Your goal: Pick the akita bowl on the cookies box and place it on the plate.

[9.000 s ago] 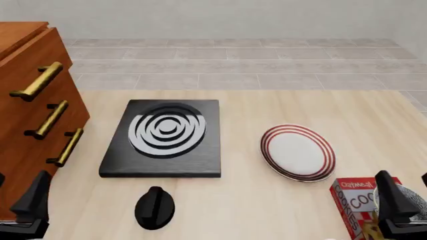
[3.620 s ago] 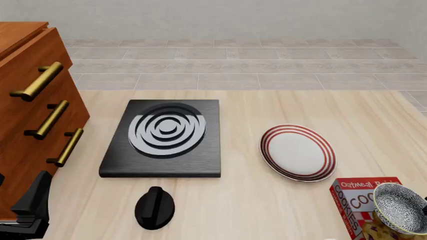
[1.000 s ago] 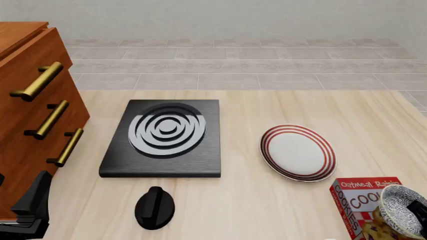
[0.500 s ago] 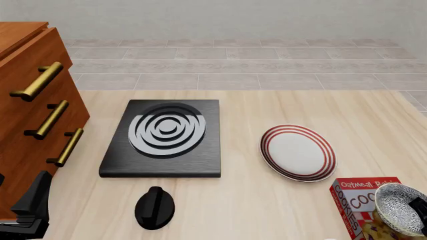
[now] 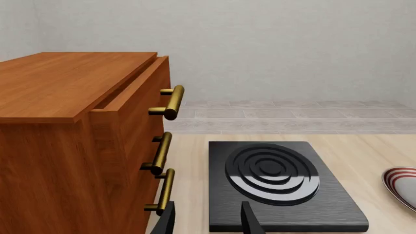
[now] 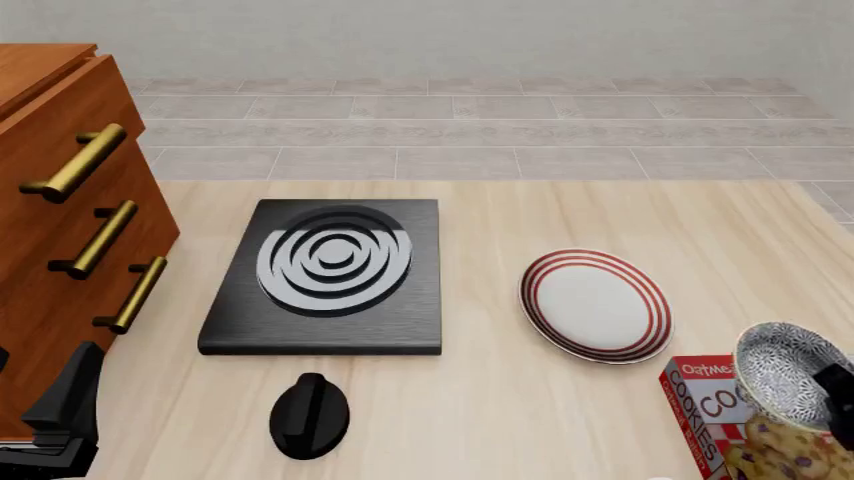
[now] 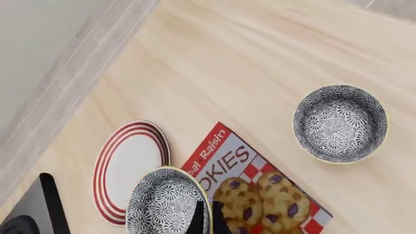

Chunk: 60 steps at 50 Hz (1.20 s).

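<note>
Front view, right arm: its pincer [image 6: 838,392] sits at the picture's lower right edge, mostly out of frame, clamped on the rim of the akita bowl [image 6: 787,373].
Akita bowl: tilted, raised above the cookies box [image 6: 707,400], near the plate [image 6: 594,304] but not over it.
Right wrist view: fingers [image 7: 197,218] pinch the bowl's rim; a second patterned bowl [image 7: 339,123] stands on the worktop [image 7: 260,63] beyond the box.
Left arm: low at the near left; its pincer [image 5: 206,222] has its fingers spread apart, holding nothing.
Surroundings: black stove [image 6: 327,272] and black knob [image 6: 310,415] left of the plate; wooden drawer cabinet [image 6: 60,230] at far left.
</note>
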Motion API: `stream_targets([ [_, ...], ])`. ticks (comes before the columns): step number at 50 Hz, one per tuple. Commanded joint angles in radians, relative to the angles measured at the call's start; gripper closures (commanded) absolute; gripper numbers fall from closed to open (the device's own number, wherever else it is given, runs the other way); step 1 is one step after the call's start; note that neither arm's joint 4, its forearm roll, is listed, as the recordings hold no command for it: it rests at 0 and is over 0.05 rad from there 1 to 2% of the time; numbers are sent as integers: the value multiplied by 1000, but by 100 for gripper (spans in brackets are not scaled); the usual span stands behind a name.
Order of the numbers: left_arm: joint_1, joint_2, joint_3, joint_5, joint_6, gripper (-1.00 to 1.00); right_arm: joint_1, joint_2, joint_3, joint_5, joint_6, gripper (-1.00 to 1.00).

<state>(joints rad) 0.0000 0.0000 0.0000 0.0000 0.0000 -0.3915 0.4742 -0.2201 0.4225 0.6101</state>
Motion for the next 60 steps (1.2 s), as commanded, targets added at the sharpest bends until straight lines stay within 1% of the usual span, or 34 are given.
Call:
stream_targets([
  [1,0,0,0,0,0,-100,115,102,-104,-112,57,100],
  [3,0,0,0,0,0,-100,137,147,-134,-144,53,100],
  [7,0,0,0,0,0,-100,148,231,-180,-192,47,100],
  [9,0,0,0,0,0,-100,166,265,-199,-216,60,100],
  [10,0,0,0,0,0,-100,166,266,-199,-216,60,100],
  [12,0,0,0,0,0,-100,179,308,-233,-233,49,100],
  [14,0,0,0,0,0,-100,199,341,-256,-252,55,100],
  [15,0,0,0,0,0,-100,209,370,-282,-260,44,100],
  [20,0,0,0,0,0,-100,248,470,-369,-291,30,100],
  [24,0,0,0,0,0,-100,282,528,-390,-323,30,100],
  [25,0,0,0,0,0,-100,302,529,-392,-331,39,100],
  [28,0,0,0,0,0,-100,313,531,-397,-337,40,100],
  [30,0,0,0,0,0,-100,331,529,-383,-354,54,100],
  [34,0,0,0,0,0,-100,341,542,-347,-397,69,100],
  [38,0,0,0,0,0,-100,352,549,-349,-403,74,100],
  [42,0,0,0,0,0,-100,364,591,-334,-441,82,100],
  [50,0,0,0,0,0,-100,378,672,-346,-479,66,100],
  [55,0,0,0,0,0,-100,380,753,-348,-520,67,100],
  [57,0,0,0,0,0,-100,383,782,-363,-523,54,100],
  [60,0,0,0,0,0,-100,382,823,-375,-540,50,100],
])
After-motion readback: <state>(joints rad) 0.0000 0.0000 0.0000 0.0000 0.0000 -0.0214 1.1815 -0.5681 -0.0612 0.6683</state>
